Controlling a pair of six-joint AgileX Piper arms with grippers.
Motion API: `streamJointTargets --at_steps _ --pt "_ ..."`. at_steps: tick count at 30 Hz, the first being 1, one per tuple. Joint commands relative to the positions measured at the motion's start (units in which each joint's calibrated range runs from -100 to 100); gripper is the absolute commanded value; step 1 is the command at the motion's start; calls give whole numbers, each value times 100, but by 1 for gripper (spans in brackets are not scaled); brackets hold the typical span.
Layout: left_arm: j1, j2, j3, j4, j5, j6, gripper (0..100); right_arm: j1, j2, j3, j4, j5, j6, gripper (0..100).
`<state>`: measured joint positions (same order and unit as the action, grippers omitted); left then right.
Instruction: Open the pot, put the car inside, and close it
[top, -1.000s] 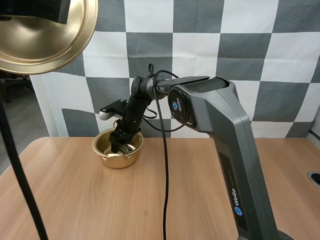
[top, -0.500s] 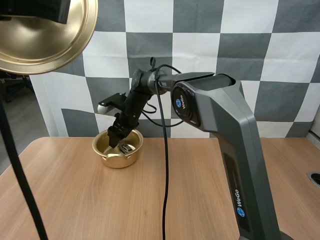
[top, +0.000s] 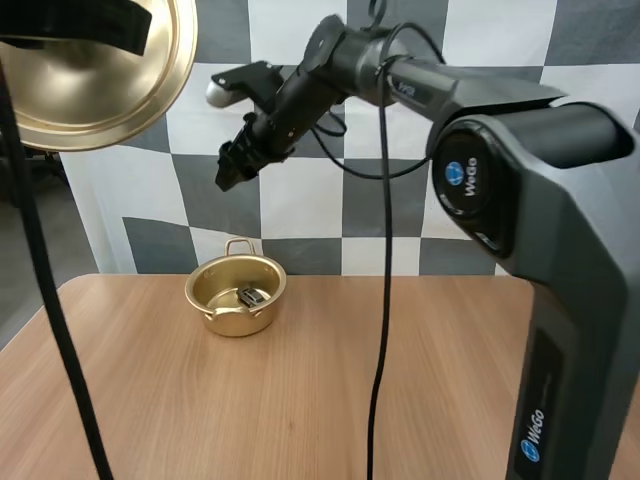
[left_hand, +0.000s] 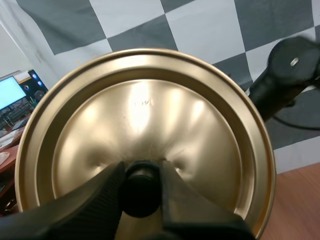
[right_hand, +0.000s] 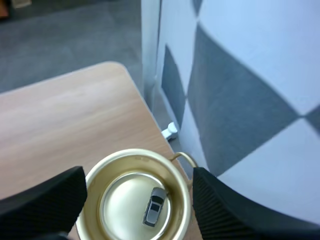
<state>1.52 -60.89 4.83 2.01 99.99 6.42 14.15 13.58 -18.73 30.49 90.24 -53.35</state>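
Table bears open pot, car inside; left end effector pinches lid.

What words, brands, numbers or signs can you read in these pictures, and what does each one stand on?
"WeGo": printed along the grey casing of the right arm, in the high view.
Round blue badge higher on the same arm: a logo, any lettering too small to read.
Faint mark on the lid, in the left wrist view: too blurred to read.
No other text can be read.
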Motion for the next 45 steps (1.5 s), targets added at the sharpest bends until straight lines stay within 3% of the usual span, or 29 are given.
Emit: streamJointTargets --at_steps 1,6,11,18,22,29,45 --pt "2 225 7 4 1 2 0 -330 -1620 -8 0 -59 217 100" --pt "2 759 7 4 -68 2 0 -1258 -2666 -8 0 195 637 100" --pt "2 1668 7 -86 -267 2 0 -2203 -3178 5 191 976 651 100" --pt "2 3446 533 -390 -525 2 0 -2987 -3547 56 572 976 680 100" --pt "2 4317 869 -390 -979 92 0 -3165 -3836 234 572 976 681 100" --pt "2 5406 1060 -390 -2030 224 0 -3165 -4380 664 698 976 747 100" --pt "2 6685 1060 -526 -3261 343 0 -3165 -5266 1013 686 976 747 100"
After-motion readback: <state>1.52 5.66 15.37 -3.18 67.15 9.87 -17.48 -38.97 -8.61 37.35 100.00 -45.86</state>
